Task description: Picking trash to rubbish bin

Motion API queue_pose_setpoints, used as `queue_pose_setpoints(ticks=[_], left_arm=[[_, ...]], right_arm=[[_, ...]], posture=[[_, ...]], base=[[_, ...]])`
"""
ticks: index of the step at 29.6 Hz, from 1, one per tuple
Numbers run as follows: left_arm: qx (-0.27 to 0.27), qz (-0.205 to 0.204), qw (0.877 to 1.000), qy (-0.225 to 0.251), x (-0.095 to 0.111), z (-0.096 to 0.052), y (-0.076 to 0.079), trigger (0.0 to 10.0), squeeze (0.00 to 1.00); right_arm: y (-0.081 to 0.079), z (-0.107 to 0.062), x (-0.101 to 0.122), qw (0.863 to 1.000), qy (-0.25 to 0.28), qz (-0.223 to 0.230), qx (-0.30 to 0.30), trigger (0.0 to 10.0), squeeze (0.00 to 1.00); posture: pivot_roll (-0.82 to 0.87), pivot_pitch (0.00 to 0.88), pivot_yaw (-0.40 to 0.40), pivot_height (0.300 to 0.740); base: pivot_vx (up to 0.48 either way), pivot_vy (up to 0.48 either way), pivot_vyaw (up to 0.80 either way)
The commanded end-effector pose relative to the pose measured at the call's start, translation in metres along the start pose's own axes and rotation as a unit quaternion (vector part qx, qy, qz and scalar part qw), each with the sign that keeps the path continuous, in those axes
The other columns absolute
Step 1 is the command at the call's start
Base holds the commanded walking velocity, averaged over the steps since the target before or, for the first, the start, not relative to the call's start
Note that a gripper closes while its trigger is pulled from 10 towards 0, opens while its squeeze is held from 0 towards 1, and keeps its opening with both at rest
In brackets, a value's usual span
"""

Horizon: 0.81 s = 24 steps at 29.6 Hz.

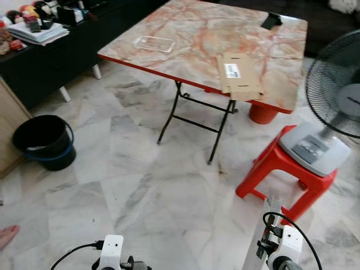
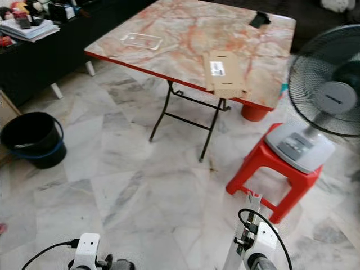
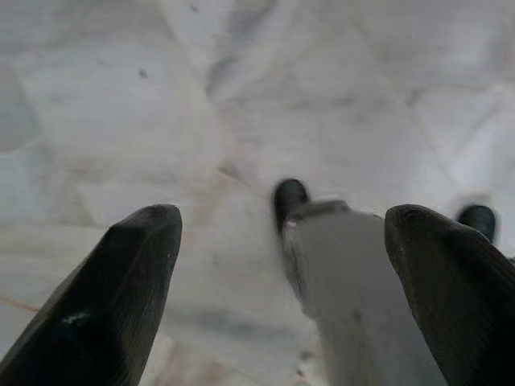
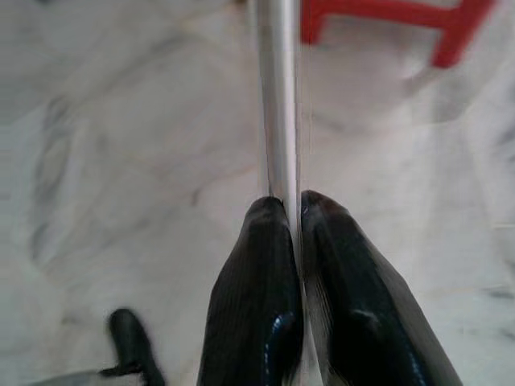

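My right gripper [image 4: 294,205] is shut on a thin flat whitish sheet [image 4: 278,96], seen edge-on between the fingers. The same sheet [image 1: 257,236] stands up by my right wrist at the bottom right, over the marble floor and near the red stool. My left gripper [image 3: 282,217] is open above the floor with nothing between its fingers. The black bucket [image 1: 44,140] stands on the floor at the far left. On the marble-patterned folding table [image 1: 185,34] lie a clear plastic tray [image 1: 153,43], a flat cardboard piece [image 1: 239,73] overhanging the front edge, and a small black object [image 1: 271,21].
A fan [image 1: 337,107] sits on a red plastic stool [image 1: 281,169] at the right. A dark cabinet [image 1: 50,56] with clutter runs along the left. A red-orange pot [image 1: 262,113] stands under the table. A person's foot [image 1: 7,235] shows at the left edge.
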<state>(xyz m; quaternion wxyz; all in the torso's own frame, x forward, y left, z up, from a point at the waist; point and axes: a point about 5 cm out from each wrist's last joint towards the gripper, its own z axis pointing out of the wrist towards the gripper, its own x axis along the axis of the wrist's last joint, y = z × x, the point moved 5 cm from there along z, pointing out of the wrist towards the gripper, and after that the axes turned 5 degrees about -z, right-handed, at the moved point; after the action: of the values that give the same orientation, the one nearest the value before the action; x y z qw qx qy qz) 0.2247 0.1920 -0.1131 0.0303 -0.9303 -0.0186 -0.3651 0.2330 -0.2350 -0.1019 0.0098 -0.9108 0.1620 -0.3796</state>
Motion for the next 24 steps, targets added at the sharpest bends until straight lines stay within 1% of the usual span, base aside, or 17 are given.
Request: queue_pose_setpoints(ticks=[1, 5, 6, 10, 13, 20, 24], left_arm=[[0.002, -0.004, 1.000, -0.023, -0.014, -0.003, 0.000, 10.0, 0.00], [0.002, 0.005, 1.000, -0.027, -0.016, -0.003, 0.002, 10.0, 0.00], [0.004, 0.002, 1.000, -0.028, -0.017, -0.003, 0.001, 10.0, 0.00], [0.005, -0.006, 0.999, -0.033, -0.026, -0.006, 0.000, 10.0, 0.00], [0.005, -0.006, 0.999, -0.037, -0.028, -0.007, 0.000, 10.0, 0.00], [0.008, -0.013, 0.999, -0.037, -0.028, -0.007, 0.002, 10.0, 0.00], [0.011, -0.018, 0.999, -0.034, -0.026, -0.006, 0.002, 10.0, 0.00]], right_arm=[[0.003, -0.001, -0.001, 1.000, -0.004, -0.004, -0.004, 10.0, 0.00], [0.003, 0.000, 0.003, 1.000, 0.000, -0.007, -0.005, 10.0, 0.00], [0.002, 0.001, 0.005, 1.000, 0.004, -0.008, -0.003, 10.0, 0.00], [0.002, 0.002, 0.011, 1.000, 0.012, -0.003, -0.007, 10.0, 0.00], [0.001, 0.002, 0.011, 1.000, 0.012, -0.007, -0.003, 10.0, 0.00], [0.002, 0.002, 0.012, 1.000, 0.009, -0.014, -0.003, 10.0, 0.00], [0.000, 0.003, 0.014, 1.000, 0.010, -0.017, 0.000, 10.0, 0.00]], posture=[[0.00, 0.126, -0.036, 0.740], [0.00, 0.135, -0.042, 0.740], [0.00, 0.140, -0.043, 0.740], [0.00, 0.146, -0.050, 0.740], [0.00, 0.148, -0.051, 0.740], [0.01, 0.155, -0.070, 0.740], [0.01, 0.159, -0.076, 0.740]], base=[[0.000, 0.000, 0.00], [0.000, 0.000, 0.00], [0.000, 0.000, 0.52], [0.000, 0.000, 0.80], [0.000, 0.000, 0.80], [0.000, 0.000, 0.80], [0.000, 0.000, 0.80]])
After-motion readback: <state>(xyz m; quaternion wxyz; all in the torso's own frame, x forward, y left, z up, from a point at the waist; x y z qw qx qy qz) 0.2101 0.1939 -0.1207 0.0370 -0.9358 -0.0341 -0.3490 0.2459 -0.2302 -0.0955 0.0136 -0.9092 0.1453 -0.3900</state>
